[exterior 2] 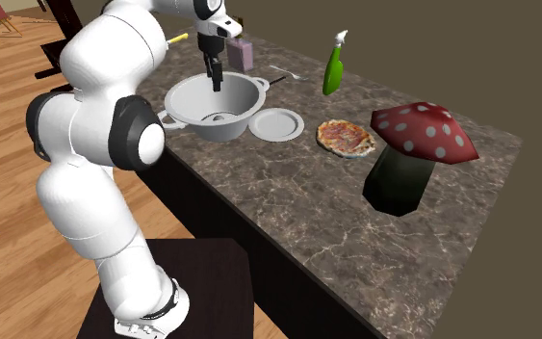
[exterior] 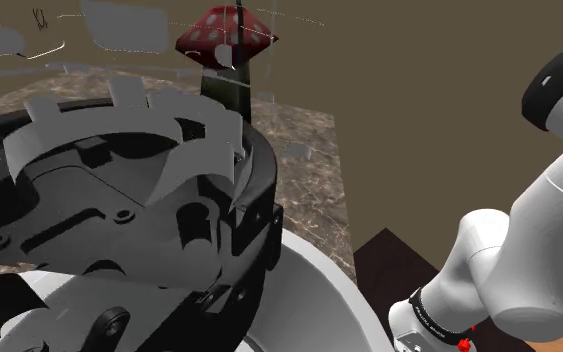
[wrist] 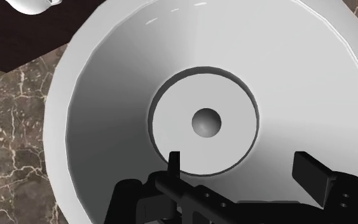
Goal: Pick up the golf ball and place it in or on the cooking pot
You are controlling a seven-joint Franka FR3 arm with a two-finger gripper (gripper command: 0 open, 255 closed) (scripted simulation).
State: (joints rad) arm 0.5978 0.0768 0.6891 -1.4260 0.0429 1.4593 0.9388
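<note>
Wrist view, black claw (wrist: 240,159) open and empty, fingers apart above a pale grey cooking pot (wrist: 107,89), small grey golf ball (wrist: 206,122) resting at the centre of the pot's floor, pot on a dark marbled worktop (wrist: 12,133).

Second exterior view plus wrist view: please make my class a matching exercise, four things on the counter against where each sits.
Things
1. small grey ball
2. green spray bottle
3. red white-spotted mushroom figure
4. round white plate

Places
A. between the white cooking pot and the round pizza
B. at the dark marble counter's end, the second exterior view's right
C. on the pot's floor
D. near the counter's far edge, beyond the pizza

Pairs: 1-C, 2-D, 3-B, 4-A
</note>
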